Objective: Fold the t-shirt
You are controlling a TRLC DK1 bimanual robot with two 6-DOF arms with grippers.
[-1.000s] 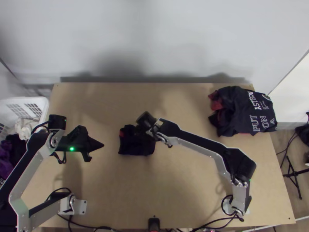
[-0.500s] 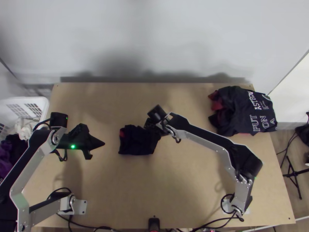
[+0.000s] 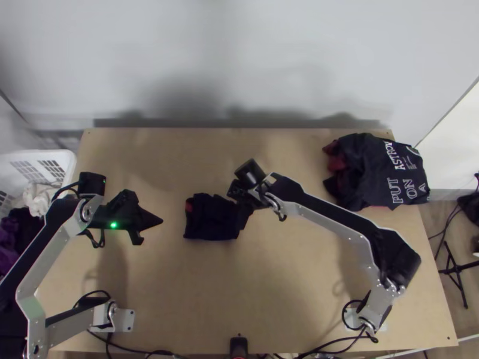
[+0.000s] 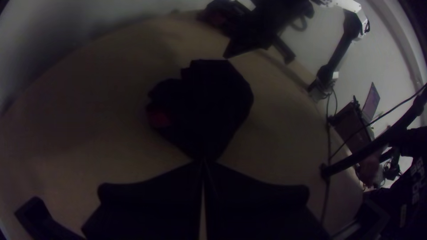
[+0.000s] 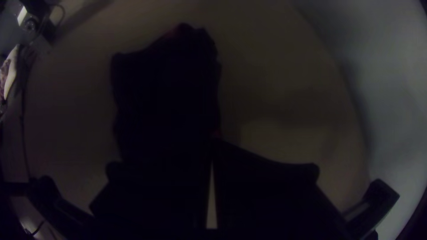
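While the dark t-shirt (image 3: 209, 220) lies in a small bundle mid-worktop (image 3: 281, 275), the top view puts the left end effector (image 3: 160, 221) (pointy like a beak) apart from it and the right end effector (image 3: 244, 201) at its edge. In the left wrist view, the tips are squeezed together on nothing. In the right wrist view, the tips meet over the cloth; I can't tell if they pinch it.

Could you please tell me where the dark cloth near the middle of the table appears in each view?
Top view: the dark cloth is a little left of and below centre.
Left wrist view: mid-picture, just beyond the left gripper.
Right wrist view: from the right gripper's fingertips outward.
Shared landmark: a small red patch at the cloth's edge.
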